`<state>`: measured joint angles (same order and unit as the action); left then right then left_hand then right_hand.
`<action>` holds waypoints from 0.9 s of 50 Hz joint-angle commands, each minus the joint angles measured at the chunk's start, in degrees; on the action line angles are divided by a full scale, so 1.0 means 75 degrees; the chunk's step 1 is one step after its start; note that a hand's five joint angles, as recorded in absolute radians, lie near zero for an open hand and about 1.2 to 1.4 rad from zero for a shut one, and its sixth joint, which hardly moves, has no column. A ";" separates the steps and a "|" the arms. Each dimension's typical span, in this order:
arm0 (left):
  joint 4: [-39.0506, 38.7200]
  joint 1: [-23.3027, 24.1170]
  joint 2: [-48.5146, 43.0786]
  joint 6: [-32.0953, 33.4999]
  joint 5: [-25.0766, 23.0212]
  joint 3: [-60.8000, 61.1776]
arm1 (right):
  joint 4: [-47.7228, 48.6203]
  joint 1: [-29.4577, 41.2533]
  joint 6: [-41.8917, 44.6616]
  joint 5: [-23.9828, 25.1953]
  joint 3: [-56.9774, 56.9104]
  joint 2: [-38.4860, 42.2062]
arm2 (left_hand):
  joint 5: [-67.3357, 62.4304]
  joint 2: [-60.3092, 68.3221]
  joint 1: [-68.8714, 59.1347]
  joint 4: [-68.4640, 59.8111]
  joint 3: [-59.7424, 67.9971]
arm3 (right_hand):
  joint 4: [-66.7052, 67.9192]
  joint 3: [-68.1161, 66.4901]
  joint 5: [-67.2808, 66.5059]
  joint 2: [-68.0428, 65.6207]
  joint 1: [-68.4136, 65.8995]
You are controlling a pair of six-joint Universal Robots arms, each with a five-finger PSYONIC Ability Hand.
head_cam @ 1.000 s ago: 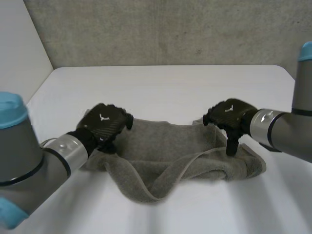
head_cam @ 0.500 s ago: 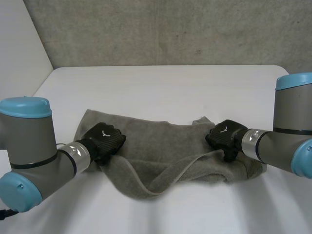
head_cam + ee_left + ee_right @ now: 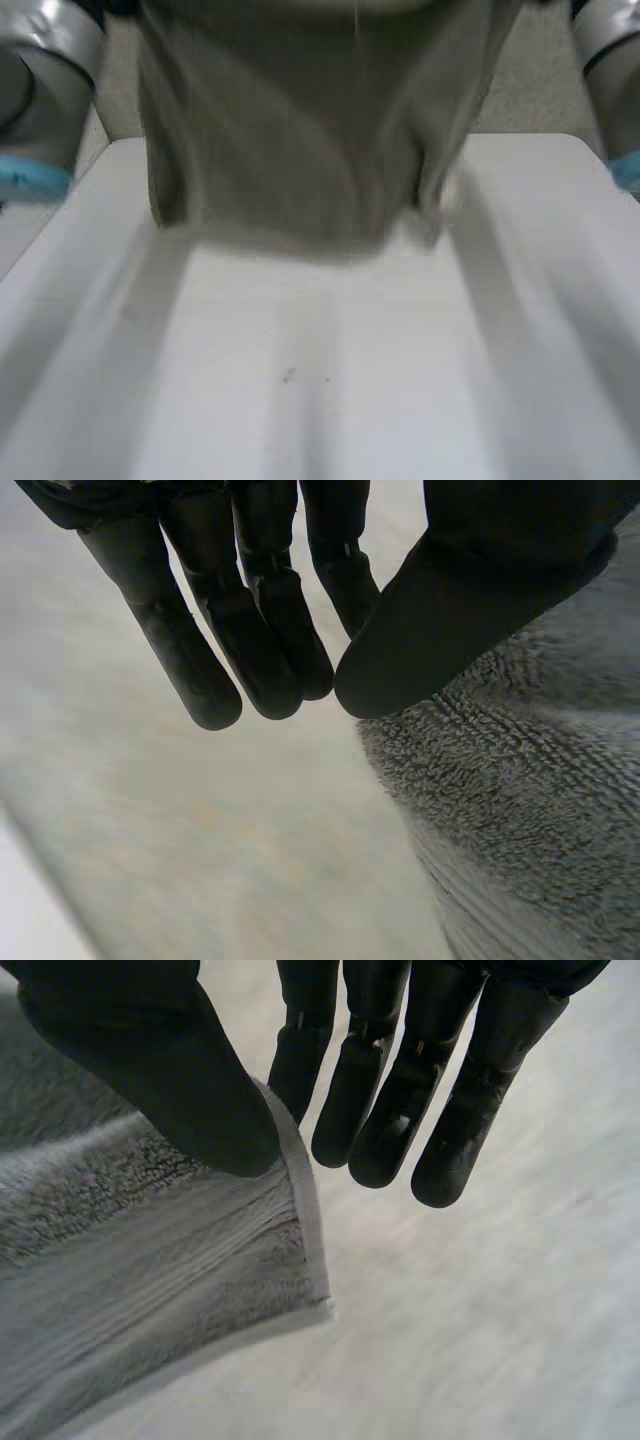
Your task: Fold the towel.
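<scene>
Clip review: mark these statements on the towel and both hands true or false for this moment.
1. The towel hangs down over the table. True.
2. The towel lies flat, folded in half. False: it hangs spread between the two arms.
3. The right hand pinches a hemmed corner of the towel. True.
4. The left hand rests open on the table. False: its thumb and fingers close on the towel's edge.

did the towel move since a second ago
Yes, upward: the towel lay crumpled on the table; now it hangs lifted above it, pinched by the left hand and right hand.
</scene>
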<state>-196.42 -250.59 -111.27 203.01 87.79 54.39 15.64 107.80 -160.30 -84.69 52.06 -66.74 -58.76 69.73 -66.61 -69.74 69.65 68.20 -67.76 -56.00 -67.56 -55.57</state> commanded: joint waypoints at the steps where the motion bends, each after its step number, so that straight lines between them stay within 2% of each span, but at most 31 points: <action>1: -0.1104 -0.0384 0.0563 -0.1075 0.0307 0.0666 | 0.1056 0.0029 -0.0212 0.0077 0.1563 -0.1026 | -0.1498 0.1370 -0.1786 -0.1368 0.1380 | 0.1573 -0.1633 -0.1866 -0.1658 -0.3257; 5: -0.1104 -0.0385 0.0704 -0.1193 0.0189 0.1654 | 0.0846 0.0029 -0.0212 0.0509 0.2851 -0.1319 | -0.1498 0.1370 -0.1786 -0.1368 0.1380 | 0.1573 -0.1633 -0.1866 -0.1658 -0.3257; 7: -0.1115 -0.0373 0.0832 -0.1182 -0.0044 0.2936 | 0.0717 0.0029 -0.0200 0.0662 0.3273 -0.1343 | -0.1498 0.1370 -0.1786 -0.1368 0.1380 | 0.1573 -0.1633 -0.1866 -0.1658 -0.3257; 9: -0.1139 -0.0385 0.0856 -0.1182 -0.0161 0.3489 | 0.0542 0.0040 -0.0189 0.0780 0.3672 -0.1332 | -0.1498 0.1370 -0.1786 -0.1368 0.1380 | 0.1573 -0.1633 -0.1866 -0.1658 -0.3257; 14: -0.1279 -0.0385 0.0763 -0.1135 -0.0443 0.5142 | 0.0001 0.0041 0.0151 0.0957 0.4836 -0.0968 | -0.1498 0.1370 -0.1786 -0.1368 0.1380 | 0.1573 -0.1633 -0.1866 -0.1658 -0.3257; 15: -0.1303 -0.0385 0.0681 -0.1135 -0.0443 0.5587 | -0.0126 0.0052 0.0395 0.0957 0.5103 -0.0609 | -0.1498 0.1370 -0.1786 -0.1368 0.1380 | 0.1573 -0.1633 -0.1866 -0.1658 -0.3257; 21: -0.1210 -0.0478 0.0107 -0.1111 -0.0397 0.6645 | -0.0677 0.0041 0.1719 0.0851 0.5714 0.0390 | -0.1498 0.1370 -0.1786 -0.1368 0.1380 | 0.1573 -0.1633 -0.1866 -0.1658 -0.3257; 29: -0.0530 -0.0526 0.0458 -0.1006 -0.0490 0.7326 | -0.1393 -0.0053 0.1956 0.0921 0.5762 0.0240 | -0.1498 0.1370 -0.1786 -0.1368 0.1380 | 0.1573 -0.1633 -0.1866 -0.1658 -0.3257; 30: -0.0309 -0.0502 0.0713 -0.0994 -0.0502 0.7419 | -0.1393 -0.0076 0.1944 0.0921 0.5808 0.0134 | -0.0901 0.0773 -0.1189 -0.0771 0.0783 | 0.1573 -0.1633 -0.1866 -0.1658 -0.3257; 31: -0.0156 -0.0444 0.0948 -0.0994 -0.0514 0.7455 | -0.1393 -0.0077 0.1944 0.0921 0.5809 0.0133 | 0.0437 -0.0565 0.0149 0.0567 -0.0555 | 0.1573 -0.1633 -0.1866 -0.1658 -0.3257; 32: -0.0155 -0.0444 0.0950 -0.0994 -0.0514 0.7455 | -0.1393 -0.0169 0.1944 0.0933 0.5902 -0.0017 | 0.0450 -0.0579 0.0162 0.0580 -0.0568 | 0.1573 -0.1633 -0.1866 -0.1658 -0.3257; 34: 0.0021 -0.0420 0.1323 -0.0971 -0.0549 0.7537 | -0.1393 -0.0288 0.1944 0.0968 0.6020 -0.0195 | 0.3665 -0.3793 0.3377 0.3795 -0.3783 | 0.1573 -0.1633 -0.1866 -0.1658 -0.3257; 40: 0.0021 -0.0420 0.1770 -0.0971 -0.0725 0.7490 | -0.1323 -0.0416 0.1839 0.1190 0.6313 -0.0476 | 0.5160 -0.5289 0.4872 0.5290 -0.5278 | 0.1573 -0.1633 -0.1866 -0.1658 -0.3257; 43: -0.0002 -0.0537 0.1911 -0.0971 -0.1100 0.7396 | -0.1311 -0.0498 0.1804 0.1226 0.6336 -0.0476 | 0.5205 -0.5334 0.4917 0.5335 -0.5323 | 0.1573 -0.1633 -0.1866 -0.1658 -0.3257; 45: -0.0002 -0.0619 0.1899 -0.0959 -0.1613 0.7233 | -0.1311 -0.0569 0.1804 0.1226 0.6336 -0.0488 | 0.5116 -0.5244 0.4828 0.5246 -0.5234 | 0.1573 -0.1633 -0.1866 -0.1658 -0.3257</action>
<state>-196.01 -254.02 -98.09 195.77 81.54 110.51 5.54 104.57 -146.40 -76.01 99.19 -70.23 -17.67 27.82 -27.92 -27.74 27.90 68.42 -67.76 -56.33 -67.60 -55.57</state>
